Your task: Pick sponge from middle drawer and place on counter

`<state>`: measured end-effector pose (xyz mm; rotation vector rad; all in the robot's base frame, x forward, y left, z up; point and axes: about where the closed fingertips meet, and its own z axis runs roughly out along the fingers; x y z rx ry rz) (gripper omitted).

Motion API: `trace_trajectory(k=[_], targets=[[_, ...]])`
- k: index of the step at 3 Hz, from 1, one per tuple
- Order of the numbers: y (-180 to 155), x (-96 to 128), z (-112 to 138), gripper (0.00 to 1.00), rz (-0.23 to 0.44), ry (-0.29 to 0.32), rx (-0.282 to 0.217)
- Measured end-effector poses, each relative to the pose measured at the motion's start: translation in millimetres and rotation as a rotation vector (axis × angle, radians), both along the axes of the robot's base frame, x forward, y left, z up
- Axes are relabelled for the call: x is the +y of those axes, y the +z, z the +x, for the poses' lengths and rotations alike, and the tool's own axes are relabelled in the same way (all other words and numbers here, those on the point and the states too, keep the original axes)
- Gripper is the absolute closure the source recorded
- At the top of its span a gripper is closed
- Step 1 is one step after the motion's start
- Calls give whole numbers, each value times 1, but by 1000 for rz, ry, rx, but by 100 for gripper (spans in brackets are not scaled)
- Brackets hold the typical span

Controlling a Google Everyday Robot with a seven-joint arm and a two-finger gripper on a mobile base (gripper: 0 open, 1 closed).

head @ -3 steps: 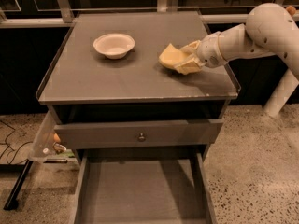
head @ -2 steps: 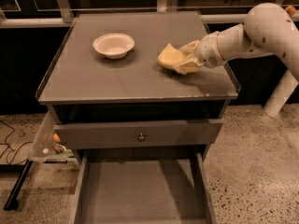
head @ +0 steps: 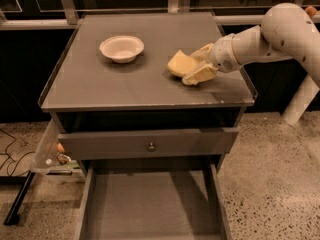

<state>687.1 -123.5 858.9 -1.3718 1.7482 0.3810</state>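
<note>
The pale yellow sponge (head: 179, 63) lies low over the right part of the grey counter (head: 115, 86), touching or nearly touching its top. My gripper (head: 196, 64) reaches in from the right on the white arm, and its two pale fingers (head: 201, 74) open at the sponge's right side. The middle drawer (head: 150, 204) is pulled open below, and its flat grey floor shows nothing on it.
A white bowl (head: 121, 48) stands on the counter's back left. A shut grey drawer front with a round knob (head: 151, 146) sits above the open drawer. A clear bin (head: 50, 151) hangs on the cabinet's left side. Speckled floor lies to the right.
</note>
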Motion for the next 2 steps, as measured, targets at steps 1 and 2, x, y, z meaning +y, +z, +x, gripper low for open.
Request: trace_trajectory(k=[1, 2], targets=[[0, 0, 0, 0, 0, 0, 0], [0, 0, 0, 0, 0, 0, 0]])
